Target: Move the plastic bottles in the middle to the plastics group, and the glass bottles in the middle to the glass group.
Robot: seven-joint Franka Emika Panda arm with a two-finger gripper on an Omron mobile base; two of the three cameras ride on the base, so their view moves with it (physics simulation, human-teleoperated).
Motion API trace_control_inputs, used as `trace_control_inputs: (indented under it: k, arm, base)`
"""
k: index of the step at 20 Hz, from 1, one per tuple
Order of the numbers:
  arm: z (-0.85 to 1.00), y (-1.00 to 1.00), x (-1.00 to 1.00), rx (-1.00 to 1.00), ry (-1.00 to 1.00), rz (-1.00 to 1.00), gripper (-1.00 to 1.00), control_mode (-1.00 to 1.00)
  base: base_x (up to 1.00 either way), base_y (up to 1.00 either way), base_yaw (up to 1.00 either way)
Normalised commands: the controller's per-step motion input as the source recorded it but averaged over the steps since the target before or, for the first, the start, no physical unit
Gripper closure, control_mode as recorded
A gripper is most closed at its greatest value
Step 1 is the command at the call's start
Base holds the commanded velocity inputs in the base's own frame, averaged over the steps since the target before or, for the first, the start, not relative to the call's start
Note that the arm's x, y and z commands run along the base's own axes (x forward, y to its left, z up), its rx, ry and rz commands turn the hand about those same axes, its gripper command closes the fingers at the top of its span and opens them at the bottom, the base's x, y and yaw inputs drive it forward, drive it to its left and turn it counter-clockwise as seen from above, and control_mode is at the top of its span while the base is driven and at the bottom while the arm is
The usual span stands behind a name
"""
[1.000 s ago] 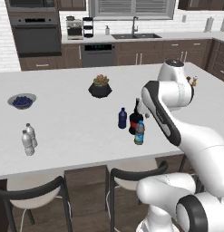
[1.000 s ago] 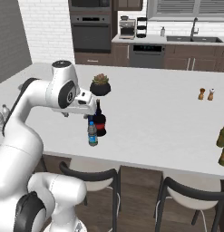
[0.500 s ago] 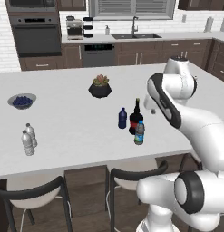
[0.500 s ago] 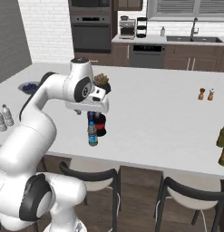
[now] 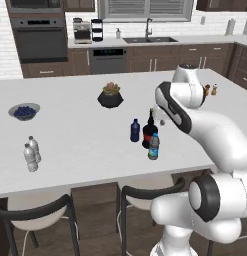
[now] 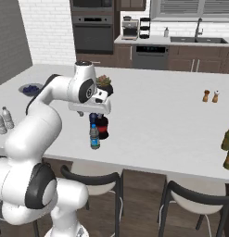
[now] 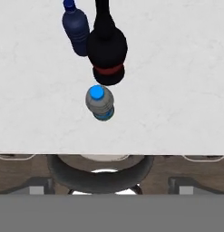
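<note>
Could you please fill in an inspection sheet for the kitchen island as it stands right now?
Surface: white island counter, bare between groups.
Job's things: blue-capped bottle, dark blue bottle and red-banded dark bottle stand upright, clustered mid-counter; two white-capped bottles stand near the left edge.
Clutter: potted plant, bowl of blueberries, salt and pepper shakers, olive-green bottles at the right edge.
Gripper: above the middle cluster, open, holding nothing.
Cables: nothing seen.
Surroundings: stools below the counter edge, oven, sink behind.
</note>
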Motion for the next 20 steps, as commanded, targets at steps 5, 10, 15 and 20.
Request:
trace_control_inputs:
  k: [5,10,15,20]
  arm:
    - [-0.35,0.27,0.44,0.00,0.00,0.01,-1.00,-1.00]
    - [-0.14,0.02,0.36,0.00,0.00,0.00,-1.00,-1.00]
    - [-0.01,0.00,0.31,0.00,0.00,0.00,-1.00,-1.00]
    - [-0.11,0.00,0.22,0.00,0.00,0.00,-1.00,-1.00]
  base:
    - [0.00,0.00,0.00]
    - [0.00,0.00,0.00]
    - [0.00,0.00,0.00]
    - [0.00,0.00,0.00]
